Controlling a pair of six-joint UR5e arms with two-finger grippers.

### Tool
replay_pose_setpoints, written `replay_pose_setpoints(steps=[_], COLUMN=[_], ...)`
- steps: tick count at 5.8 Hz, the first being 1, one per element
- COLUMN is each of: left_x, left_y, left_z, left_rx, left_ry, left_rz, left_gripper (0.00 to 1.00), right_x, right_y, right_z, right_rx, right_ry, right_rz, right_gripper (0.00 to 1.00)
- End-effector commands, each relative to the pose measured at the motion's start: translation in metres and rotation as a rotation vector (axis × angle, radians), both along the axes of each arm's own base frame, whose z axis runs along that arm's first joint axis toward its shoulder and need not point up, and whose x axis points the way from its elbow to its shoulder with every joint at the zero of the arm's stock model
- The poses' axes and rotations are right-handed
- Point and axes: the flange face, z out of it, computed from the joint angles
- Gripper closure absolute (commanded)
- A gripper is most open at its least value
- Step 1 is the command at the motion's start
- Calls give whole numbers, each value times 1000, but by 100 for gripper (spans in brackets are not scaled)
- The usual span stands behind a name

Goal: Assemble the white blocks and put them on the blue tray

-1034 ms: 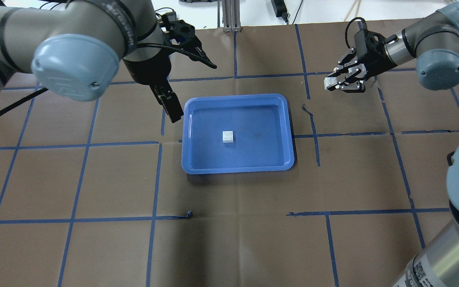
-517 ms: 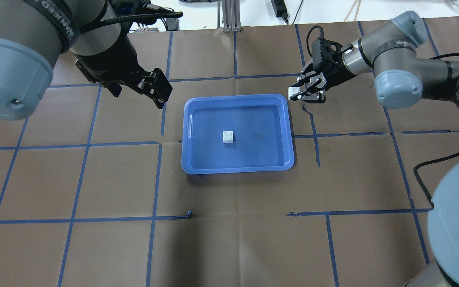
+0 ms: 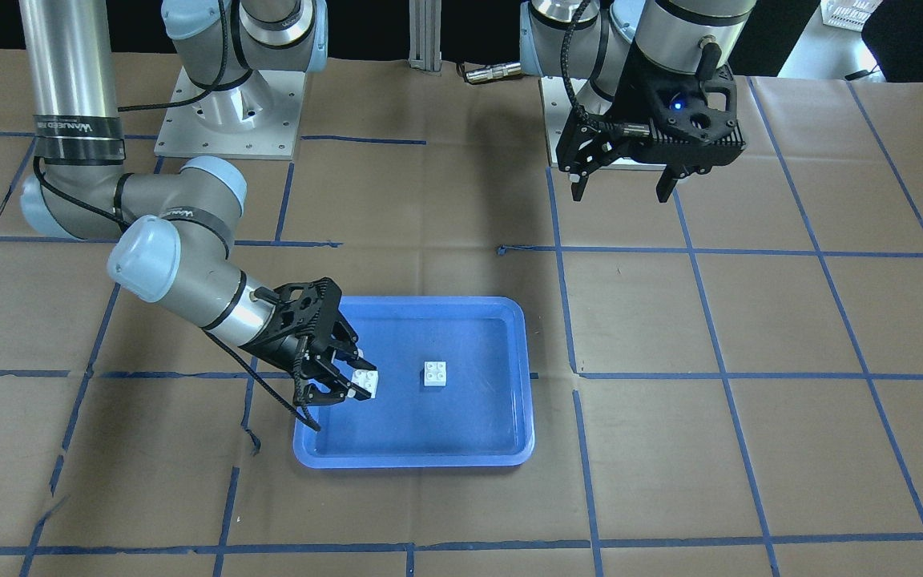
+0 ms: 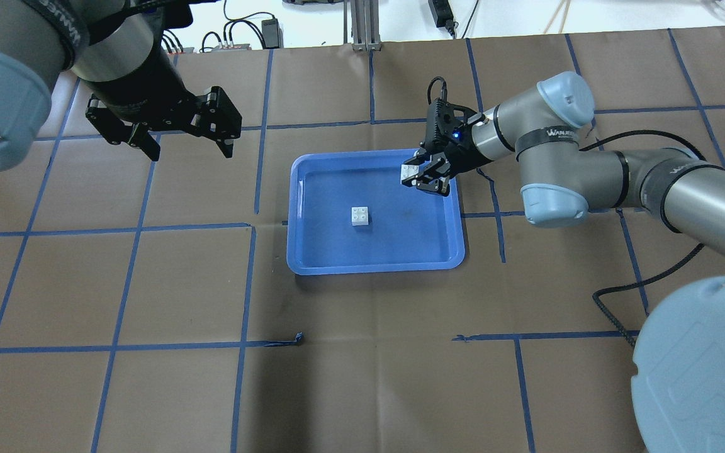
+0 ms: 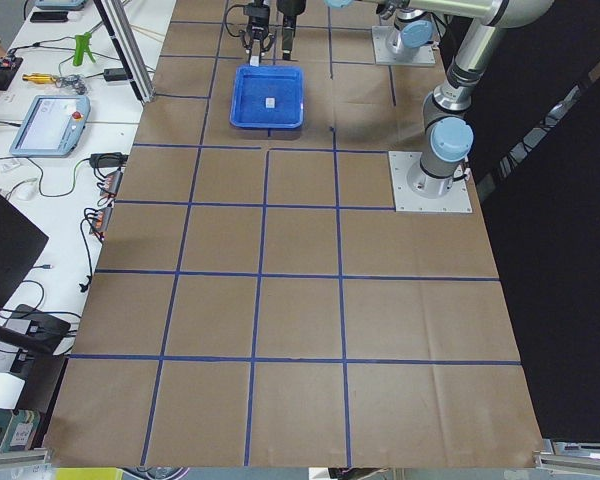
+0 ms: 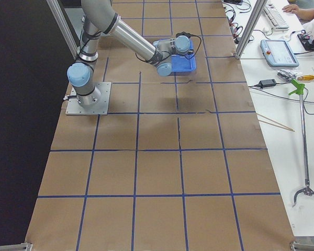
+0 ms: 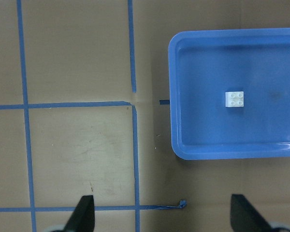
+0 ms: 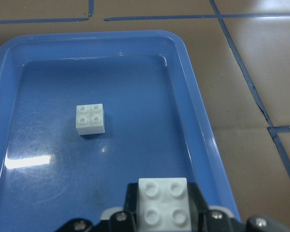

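Observation:
The blue tray [image 4: 312,264] lies mid-table. One white block [image 4: 360,216] sits studs up near its middle, and shows in the front view [image 3: 434,374] and both wrist views [image 7: 235,99] [image 8: 90,118]. My right gripper [image 4: 414,176] is shut on the other white block [image 4: 409,171], studs up, held just above the tray's far right corner; the block also shows in the right wrist view [image 8: 163,200] and the front view [image 3: 364,382]. My left gripper [image 4: 190,153] is open and empty, raised over the table left of the tray.
Brown paper with a blue tape grid covers the table. A peeled tape end [image 4: 299,338] lies in front of the tray. An aluminium post [image 4: 362,25] stands at the far edge. The arms' base plates [image 3: 225,112] are behind the tray in the front view.
My right gripper has carried its white block leftward, from beyond the tray's right side to over its far right corner. My left gripper has moved left, away from the tray, and turned.

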Motion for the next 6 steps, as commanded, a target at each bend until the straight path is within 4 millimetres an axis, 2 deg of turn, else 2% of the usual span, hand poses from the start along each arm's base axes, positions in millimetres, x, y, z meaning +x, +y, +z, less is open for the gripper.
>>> replay_pose_setpoints(steps=[1,3,5,6], left_x=[17,18,16,17], left_y=[-8,-19,-11,-11], left_z=[-4,5,3,3], left_rx=[0,-7,-13,-13], left_ry=[-6,-5,1,-2], left_rz=[49,54,49,51], left_gripper=[1,1,1,1], right_x=[28,33,37,46], right_y=[11,14,16,20], right_z=[-36,-53,-59,-61], right_rx=[3,20,33,35], right_ry=[-5,-4,-4,-2], right_rz=[22,31,32,48], right_gripper=[74,74,73,73])
